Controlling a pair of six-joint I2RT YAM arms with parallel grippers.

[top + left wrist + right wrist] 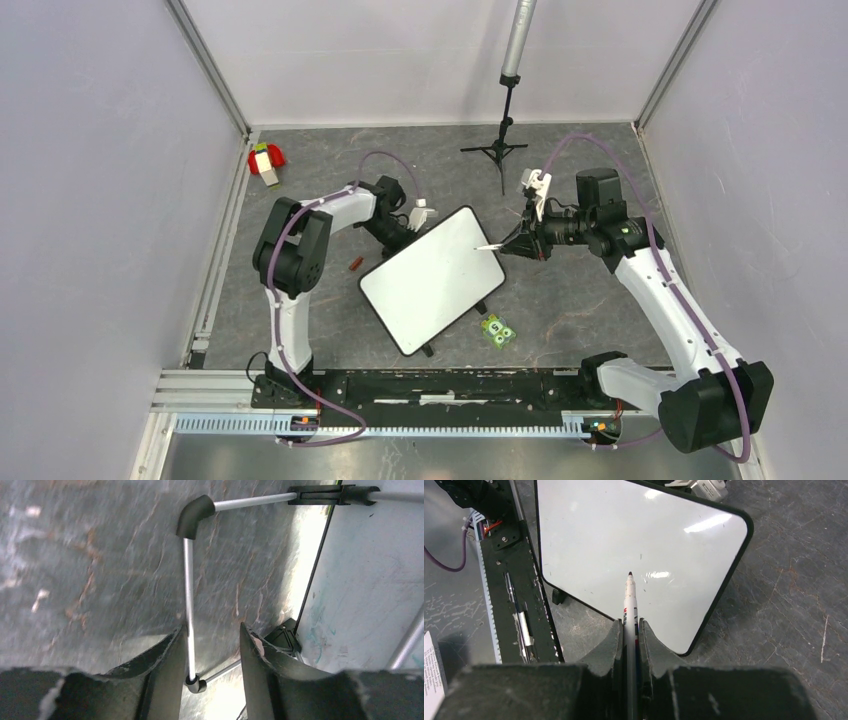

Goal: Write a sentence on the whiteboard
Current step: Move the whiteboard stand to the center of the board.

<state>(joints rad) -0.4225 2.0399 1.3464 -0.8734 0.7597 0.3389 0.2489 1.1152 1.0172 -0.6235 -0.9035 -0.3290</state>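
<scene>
- A red, white and green block [265, 161] lies on the bench [420, 150], well off the far-left side of the board [432, 280].
- A small reddish piece [352, 264], perhaps a pen cap, lies just off the board's left corner.
- The left tool [210, 640] sits at the board's far-left edge. Its jaws are apart, with a thin silver rod [188, 590] of the board's stand between them. The rod is against the left finger and clear of the right one, so it steadies the board at most and does not clamp it.
- The board lies mid-bench, turned at a slant, its glossy white face up. No writing shows on it.
- A green pack [497, 331] lies just off the board's near-right edge.
- The pen [630, 592] reaches in over the board's right part, tip pointing at the white face. Whether the tip touches cannot be told.
- The right tool [630, 624] sits just off the board's right edge, clamped together on the pen's barrel.
- A black tripod [503, 148] stands beyond the board's far corner.
- Step in hand, by judgement: readying the board with the left tool while the pen is held nearly still, with the first stroke not yet made.
- The next move calls for lowering the tip to light, even contact, then drawing small letters. Starting nearer the board's left would leave room for the words, and the left tool may need to brace the board against sliding.
</scene>
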